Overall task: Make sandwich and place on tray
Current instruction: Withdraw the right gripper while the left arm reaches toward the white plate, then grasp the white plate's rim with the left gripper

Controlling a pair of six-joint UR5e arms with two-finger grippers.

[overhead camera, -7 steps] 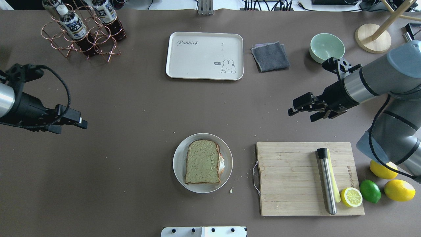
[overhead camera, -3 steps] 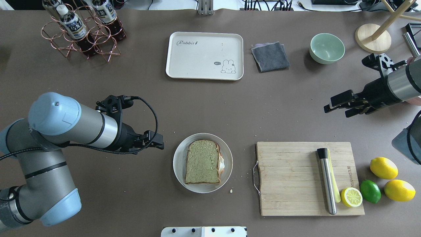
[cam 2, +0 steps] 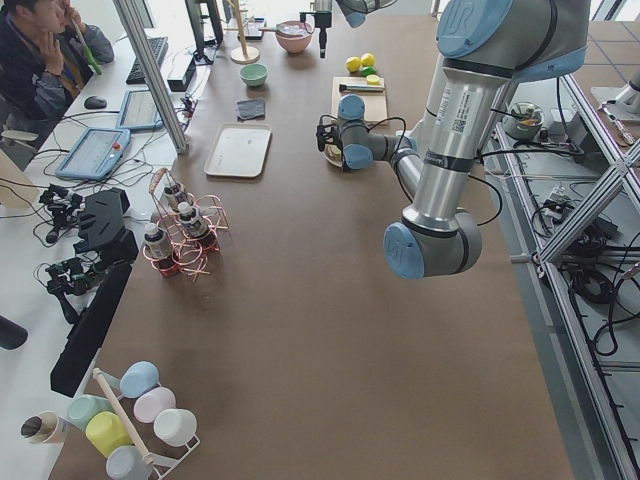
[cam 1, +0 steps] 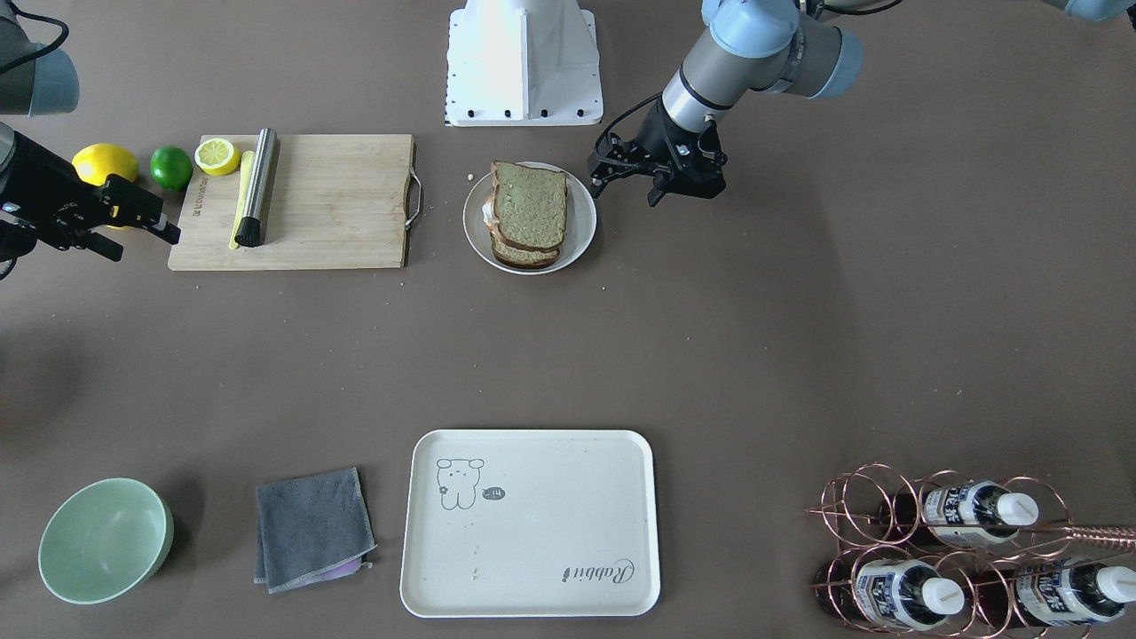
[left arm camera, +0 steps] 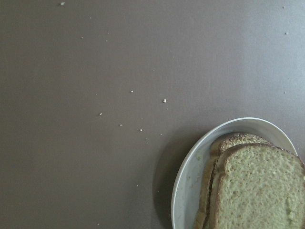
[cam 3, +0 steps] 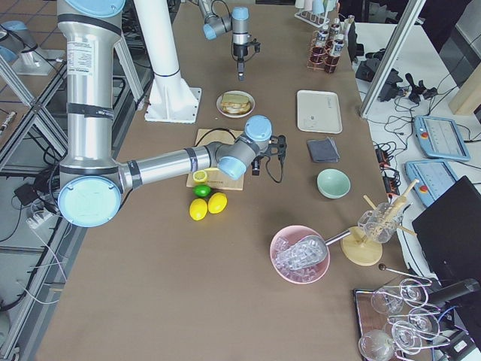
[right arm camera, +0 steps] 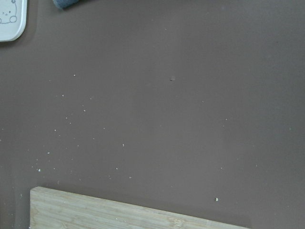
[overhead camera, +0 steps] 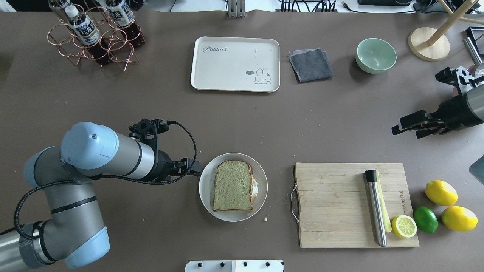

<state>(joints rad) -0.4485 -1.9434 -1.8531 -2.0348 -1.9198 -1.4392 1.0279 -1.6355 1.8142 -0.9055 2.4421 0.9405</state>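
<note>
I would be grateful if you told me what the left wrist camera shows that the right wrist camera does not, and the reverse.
Only the left wrist view shows the round white plate with the sandwich on it, cut off at that view's lower right corner. Only the right wrist view shows the upper edge of the wooden cutting board along the bottom, a corner of the tray at top left, and a sliver of the grey cloth at the top. Both show the bare brown table scattered with crumbs.

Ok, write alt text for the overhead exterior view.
The left gripper, open, is just beside the left rim of a white plate holding the sandwich. The cream tray lies farther back; the right gripper hangs open far to the right.
</note>
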